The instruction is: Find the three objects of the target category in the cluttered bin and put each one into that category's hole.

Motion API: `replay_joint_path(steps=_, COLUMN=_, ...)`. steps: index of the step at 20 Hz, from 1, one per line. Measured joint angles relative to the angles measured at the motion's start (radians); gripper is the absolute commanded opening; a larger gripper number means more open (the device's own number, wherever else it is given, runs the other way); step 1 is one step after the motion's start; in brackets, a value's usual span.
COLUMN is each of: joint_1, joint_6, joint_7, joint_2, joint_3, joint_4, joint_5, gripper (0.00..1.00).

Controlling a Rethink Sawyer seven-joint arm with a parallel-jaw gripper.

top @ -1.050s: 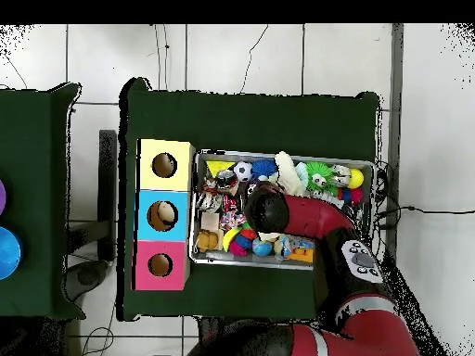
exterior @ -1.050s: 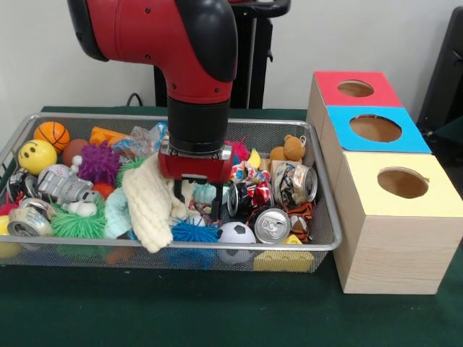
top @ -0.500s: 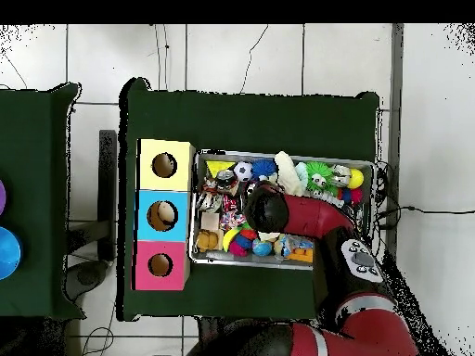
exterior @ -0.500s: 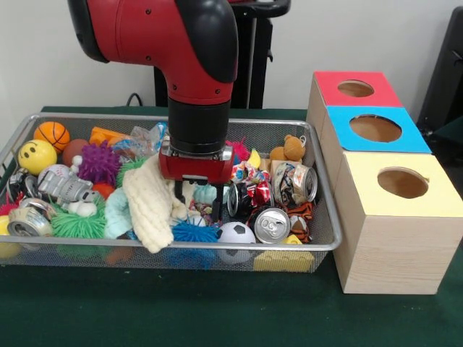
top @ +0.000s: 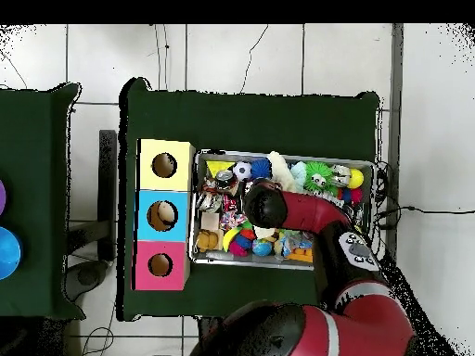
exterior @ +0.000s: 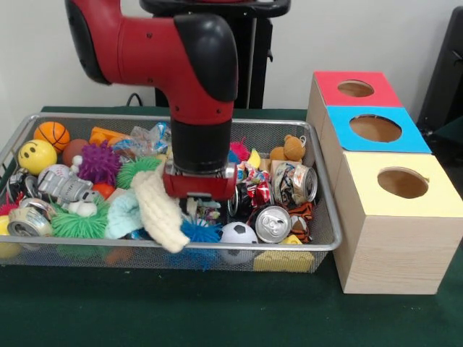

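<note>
Green table [exterior: 217,311] | wire bin [exterior: 318,242] of toys | gripper [exterior: 200,210] low in clutter, grip state unclear

A plain pale wall [exterior: 405,36] fills 12 o'clock; white floor tiles [top: 232,56] surround the green-covered table [top: 278,116].

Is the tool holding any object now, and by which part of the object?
It cannot be told: the tool is down among the bin's clutter, its tips hidden.
</note>
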Motion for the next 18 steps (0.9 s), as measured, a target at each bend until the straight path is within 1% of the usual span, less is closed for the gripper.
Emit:
replay_joint_path(steps=2, joint_1=-0.018, joint_6=0.002, joint_7=0.0, joint_2=0.011, joint_3=0.022, joint_4=-0.01, joint_5=-0.011, gripper=1.0)
replay_joint_path(steps=6, joint_1=-0.056, joint_6=0.033, joint_7=0.0, joint_2=0.008, joint_3=0.064, joint_4=-0.015, joint_5=-0.041, gripper=1.0)
replay_joint_path(steps=12, joint_1=-0.054, joint_6=0.04, joint_7=0.0, joint_2=0.007, joint_3=0.066, joint_4=-0.018, joint_5=-0.056, gripper=1.0)
replay_joint_path(steps=13, joint_1=-0.054, joint_6=0.04, joint_7=0.0, joint_2=0.007, joint_3=0.065, joint_4=-0.019, joint_5=-0.057, gripper=0.0)
replay_joint_path(steps=18, joint_1=-0.053, joint_6=0.04, joint_7=0.0, joint_2=0.007, joint_3=0.06, joint_4=-0.023, joint_5=-0.064, gripper=0.0)
